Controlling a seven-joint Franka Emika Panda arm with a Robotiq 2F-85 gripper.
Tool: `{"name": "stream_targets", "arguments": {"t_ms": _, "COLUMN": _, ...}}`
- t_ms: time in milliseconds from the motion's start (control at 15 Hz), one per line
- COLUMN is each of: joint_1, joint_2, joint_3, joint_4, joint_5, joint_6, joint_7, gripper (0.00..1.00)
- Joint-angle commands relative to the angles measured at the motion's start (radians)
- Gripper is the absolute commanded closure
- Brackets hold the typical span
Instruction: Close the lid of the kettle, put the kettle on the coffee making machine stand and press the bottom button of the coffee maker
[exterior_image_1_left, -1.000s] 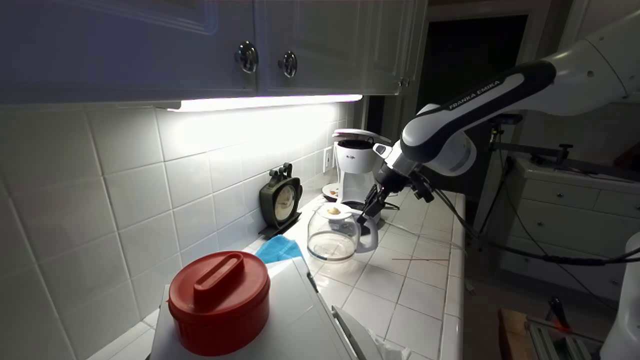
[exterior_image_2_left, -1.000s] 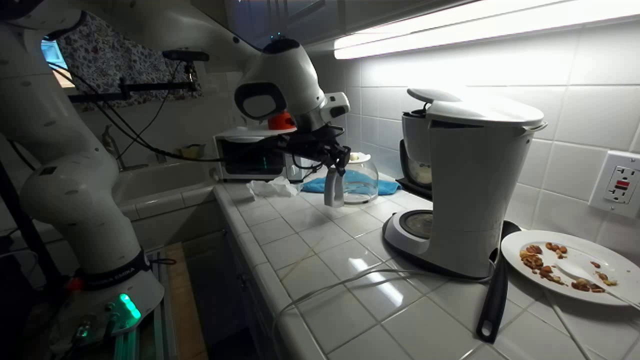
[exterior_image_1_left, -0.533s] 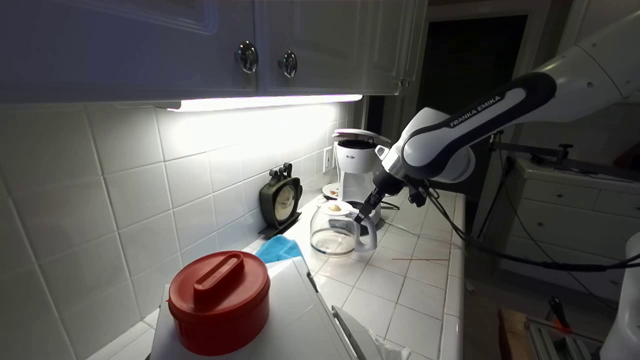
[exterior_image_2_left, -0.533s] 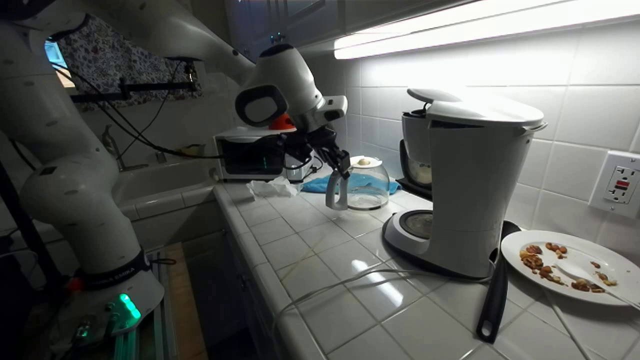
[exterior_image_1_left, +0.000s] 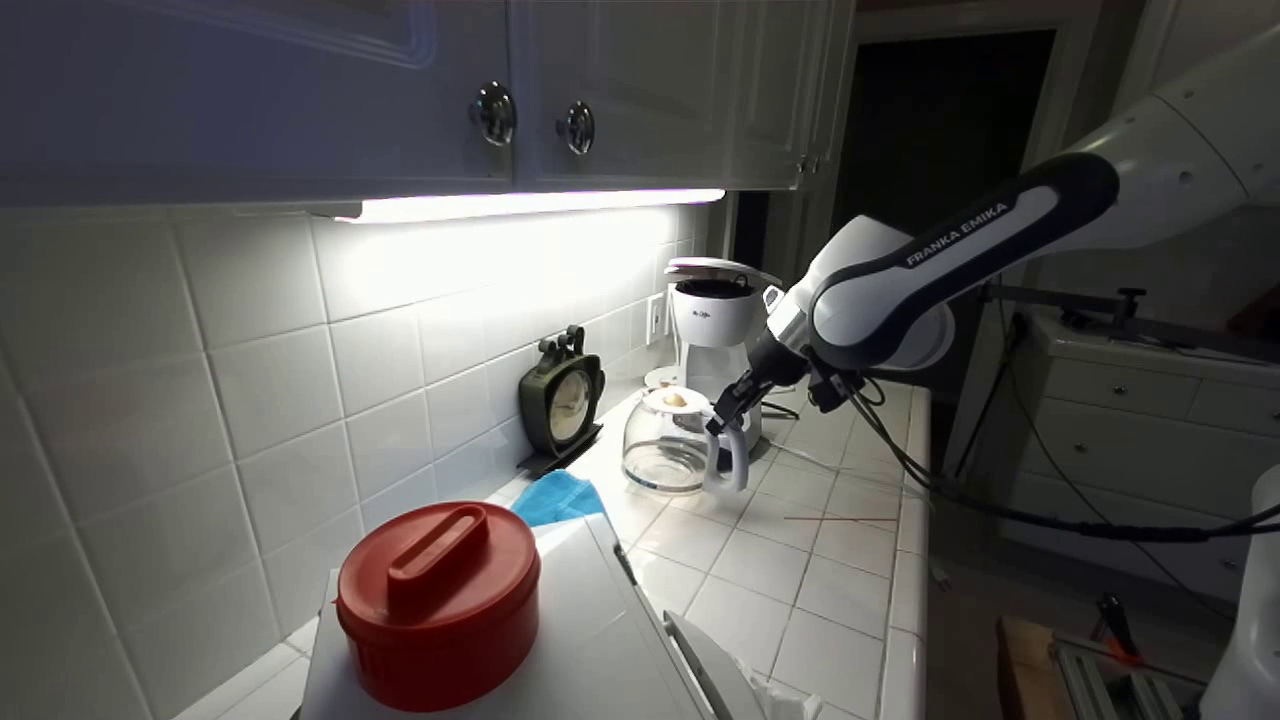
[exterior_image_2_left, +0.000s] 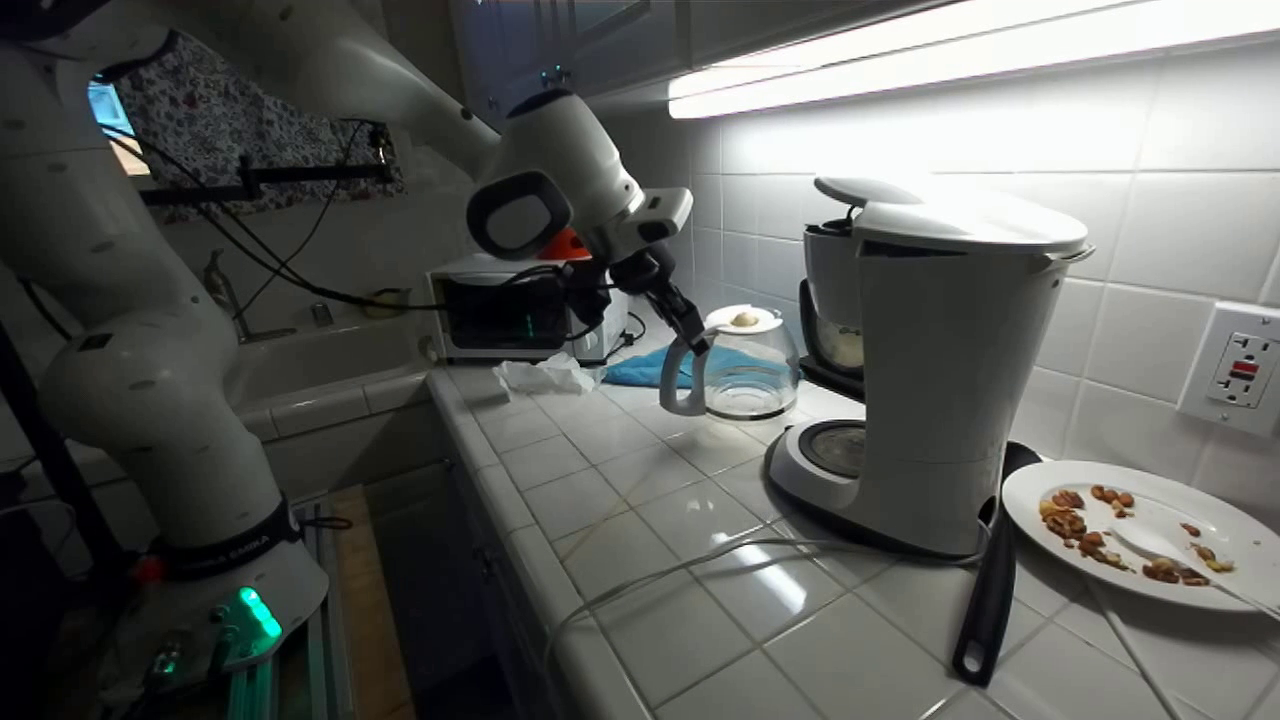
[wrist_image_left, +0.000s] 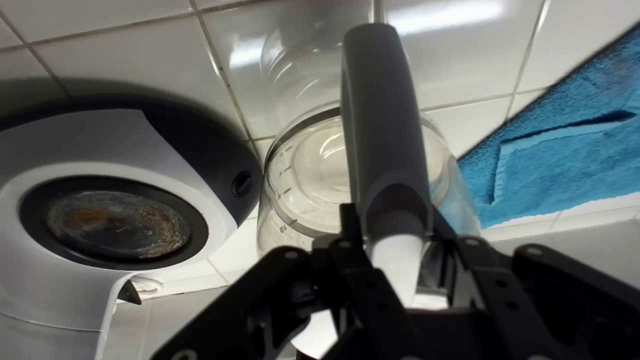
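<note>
the kettle (exterior_image_2_left: 752, 375) lies toward the wall (exterior_image_1_left: 280, 385) from the gripper (wrist_image_left: 395, 225), whose fingers (wrist_image_left: 351, 225) are clamped on its handle (exterior_image_2_left: 678, 385), long axis roughly upright. in the wrist view the stand (wrist_image_left: 117, 225) sits just to its left; whether it touches the counter (exterior_image_2_left: 650, 545), i can't tell. one kettle, one stand, one coffee maker (exterior_image_2_left: 945, 390), one gripper.

The base (exterior_image_2_left: 235, 590) sits low down, its lamps (exterior_image_2_left: 260, 612) glowing green, and the white arm (exterior_image_2_left: 330, 75) climbs from it, then slopes down to the bulky wrist (exterior_image_2_left: 580, 150), a black stripe (exterior_image_1_left: 955, 236) with FRANKA EMIKA in white letters running along the arm's side. The black gripper (wrist_image_left: 395, 220) points downward from there, on a slant. Its two fingers (wrist_image_left: 351, 222) stand slightly apart, facing each other, pinched onto what lies between them.
</note>
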Motion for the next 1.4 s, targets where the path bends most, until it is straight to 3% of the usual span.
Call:
{"name": "stream_targets", "arguments": {"t_ms": 0, "joint_1": -0.016, "joint_2": -0.049, "joint_3": 0.012, "joint_4": -0.035, "joint_5": -0.018, "joint_6": 0.054, "joint_7": 0.083, "gripper": 0.92}}
{"name": "stream_targets", "arguments": {"t_ms": 267, "joint_1": -0.021, "joint_2": -0.063, "joint_3": -0.001, "joint_4": -0.053, "joint_5": -0.065, "joint_6": 0.087, "joint_7": 0.160, "gripper": 0.92}}
{"name": "stream_targets", "arguments": {"t_ms": 733, "joint_1": -0.105, "joint_2": -0.115, "joint_3": 0.028, "joint_4": -0.083, "joint_5": -0.208, "joint_6": 0.083, "joint_7": 0.285, "gripper": 0.92}}
{"name": "stream_targets", "arguments": {"t_ms": 800, "joint_1": -0.094, "joint_2": -0.119, "joint_3": 0.007, "joint_4": -0.079, "joint_5": -0.223, "joint_6": 0.079, "joint_7": 0.295, "gripper": 0.92}}
{"name": "stream_targets", "arguments": {"t_ms": 1333, "joint_1": -0.073, "joint_2": -0.127, "joint_3": -0.033, "joint_4": -0.055, "joint_5": -0.189, "joint_6": 0.024, "joint_7": 0.259, "gripper": 0.92}}
